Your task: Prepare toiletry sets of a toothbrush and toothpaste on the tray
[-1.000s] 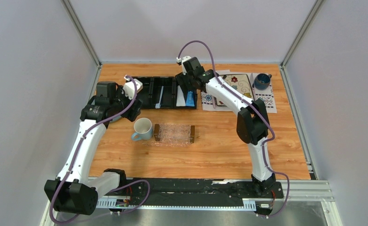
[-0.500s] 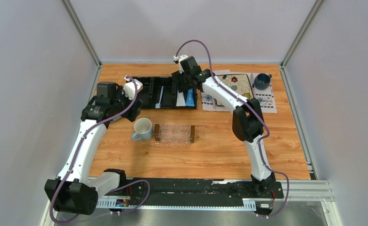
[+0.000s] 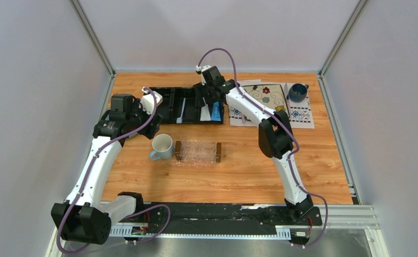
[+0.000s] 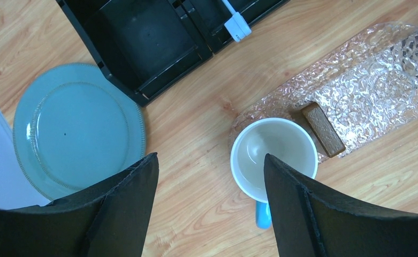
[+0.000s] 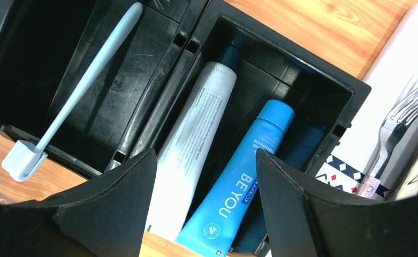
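Note:
The pale blue toothbrush lies in the middle compartment of the black organizer; the right wrist view shows it too. A white toothpaste tube and a blue one lie side by side in the right compartment. My right gripper is open and empty, hovering over these tubes. The clear tray with brown end bars sits mid-table with nothing on it. My left gripper is open and empty, held above the wood between plate and mug.
A white mug with a blue handle stands at the tray's left end. A teal plate lies left of it, under my left arm. A floral plate, a fork and a dark blue cup rest on a mat at the back right.
My right gripper has moved a little left and down over the organizer's right compartment. The left arm has not moved.

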Controlling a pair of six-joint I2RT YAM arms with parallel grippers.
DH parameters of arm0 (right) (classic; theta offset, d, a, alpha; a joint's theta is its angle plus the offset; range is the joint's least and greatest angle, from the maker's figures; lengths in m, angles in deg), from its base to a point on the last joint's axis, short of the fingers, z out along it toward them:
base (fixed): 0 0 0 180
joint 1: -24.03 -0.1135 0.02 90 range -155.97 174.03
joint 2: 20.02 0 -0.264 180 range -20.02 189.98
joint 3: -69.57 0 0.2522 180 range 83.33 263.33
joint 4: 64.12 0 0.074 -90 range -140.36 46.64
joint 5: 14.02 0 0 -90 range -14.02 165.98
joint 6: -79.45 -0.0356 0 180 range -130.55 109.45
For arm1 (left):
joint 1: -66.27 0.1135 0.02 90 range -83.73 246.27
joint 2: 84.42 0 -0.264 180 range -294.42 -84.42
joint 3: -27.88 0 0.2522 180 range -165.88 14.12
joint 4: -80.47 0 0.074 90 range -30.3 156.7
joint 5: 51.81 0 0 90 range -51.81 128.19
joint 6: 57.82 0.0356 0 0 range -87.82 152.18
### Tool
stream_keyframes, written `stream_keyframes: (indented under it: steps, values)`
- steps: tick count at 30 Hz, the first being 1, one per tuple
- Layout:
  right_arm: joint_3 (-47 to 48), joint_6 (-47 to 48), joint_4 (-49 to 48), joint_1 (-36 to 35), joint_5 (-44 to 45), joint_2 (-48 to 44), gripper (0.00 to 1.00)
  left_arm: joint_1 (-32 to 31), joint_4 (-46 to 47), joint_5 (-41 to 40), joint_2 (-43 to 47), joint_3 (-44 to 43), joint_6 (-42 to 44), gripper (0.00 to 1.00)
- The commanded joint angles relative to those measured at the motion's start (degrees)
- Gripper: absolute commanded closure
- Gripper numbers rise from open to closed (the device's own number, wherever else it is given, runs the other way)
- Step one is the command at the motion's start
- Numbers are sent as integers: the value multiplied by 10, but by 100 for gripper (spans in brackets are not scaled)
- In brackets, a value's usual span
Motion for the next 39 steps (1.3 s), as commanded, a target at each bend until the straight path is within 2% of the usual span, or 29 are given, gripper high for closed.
stream_keyframes:
  steps: [1, 26, 39]
  values:
    - [39, -17, 9, -2, -8, 22, 28, -2, 16, 1, 2, 4, 4, 21]
    - [39, -21, 42, -3, 5, 61, 29, -2, 28, 8, -12, 14, 2, 21]
    - [49, -8, 76, -2, 73, 66, 30, -2, 30, 12, -17, 13, 1, 21]
